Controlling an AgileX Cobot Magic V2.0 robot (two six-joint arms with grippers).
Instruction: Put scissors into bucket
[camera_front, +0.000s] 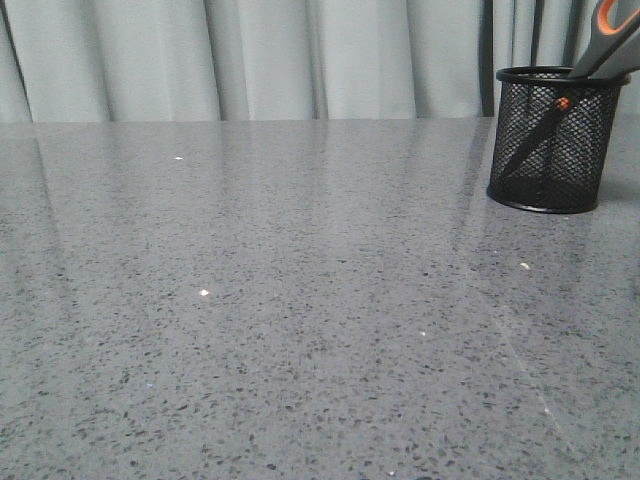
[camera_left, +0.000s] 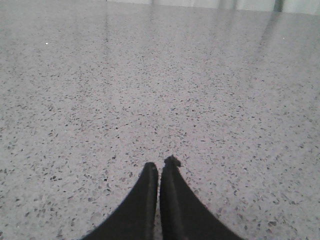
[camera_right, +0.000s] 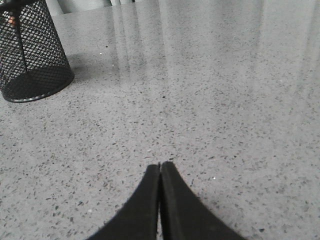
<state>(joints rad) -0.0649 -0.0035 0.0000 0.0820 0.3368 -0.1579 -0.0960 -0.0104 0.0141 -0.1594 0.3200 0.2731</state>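
the scissors (camera_front: 600, 45) stand tilted inside the bucket (camera_front: 552, 140), well apart from the empty, clenched right gripper (camera_right: 160, 167) and left gripper (camera_left: 160, 167).

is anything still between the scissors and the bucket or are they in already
Nothing visible stands in the way: the scissors already sit inside the bucket, blades down and leaning, handles poking above the rim. Both tools, left and right, are shut, hold nothing, and sit apart from the bucket over bare table.
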